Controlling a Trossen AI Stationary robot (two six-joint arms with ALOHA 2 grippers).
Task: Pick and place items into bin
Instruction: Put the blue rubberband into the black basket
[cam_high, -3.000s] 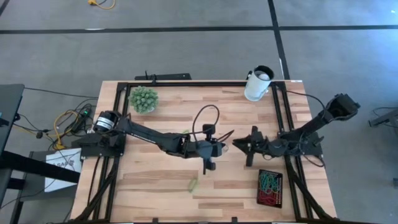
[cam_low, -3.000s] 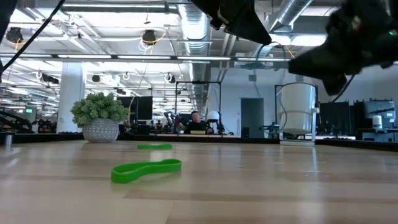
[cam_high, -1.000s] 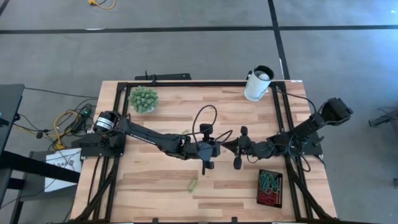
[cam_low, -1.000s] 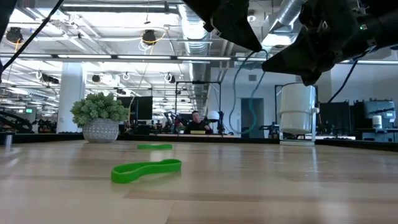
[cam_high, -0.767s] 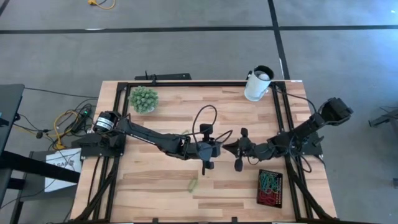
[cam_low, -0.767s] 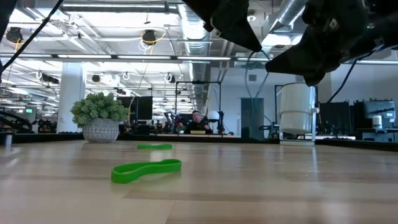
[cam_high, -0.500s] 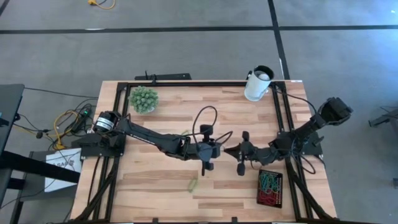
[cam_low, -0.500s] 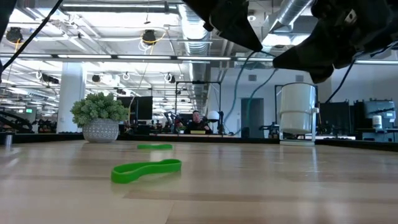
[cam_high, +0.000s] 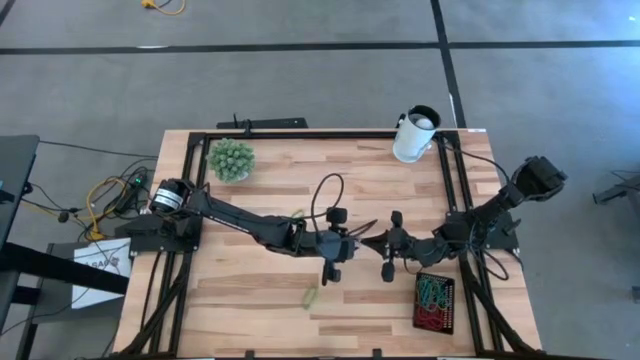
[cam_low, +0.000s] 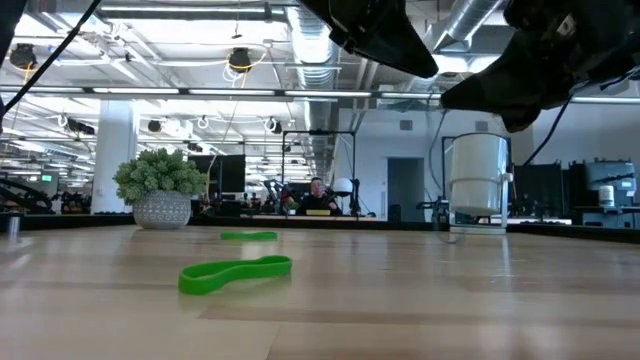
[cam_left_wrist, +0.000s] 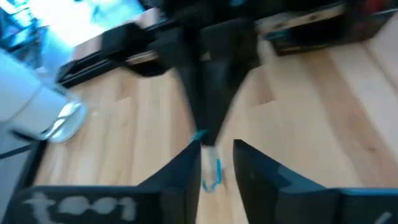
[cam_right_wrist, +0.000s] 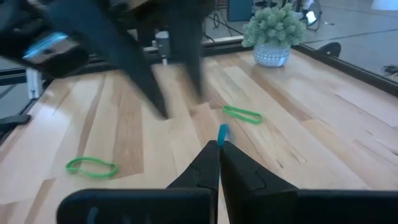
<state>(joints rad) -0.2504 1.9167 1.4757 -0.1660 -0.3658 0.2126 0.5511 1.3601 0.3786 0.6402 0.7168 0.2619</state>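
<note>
high view has both arms meeting tip to tip near the middle of the table (cam_high: 250, 300), the left end effector (cam_high: 352, 241) and the right end effector (cam_high: 373, 241) just beside each other. in the right wrist view we see the right end effector (cam_right_wrist: 219, 146) pinched closed on a small blue band (cam_right_wrist: 222, 132) that sticks out just past its tips. in the left wrist view the left end effector (cam_left_wrist: 216, 149) stands with a narrow gap between its fingers, the blue band (cam_left_wrist: 214, 175) lies in that gap, and the other arm's dark tip reaches down onto the band's far end. whether the left fingers touch the band we cannot tell, but they do not look clamped on it — so we judge the band to be the right arm's to carry. what the coming move turns on: the bin (cam_high: 434, 275) sits near the table's front right corner, beside the right arm's own forearm and behind its end effector, so the right arm is far the nearer and would need to draw back toward itself and swing over the bin. the band is carried at the very tip, small and floppy, so we would pull clear of the left fingers first to avoid snagging it. the bin already holds a tangle of coloured bands (cam_high: 434, 302). two more items wait on the table: a green band (cam_high: 311, 296) near the front edge on the left arm's side, and a second green band (cam_high: 298, 215) partly hidden beside the left forearm — both closer to the left arm.
</note>
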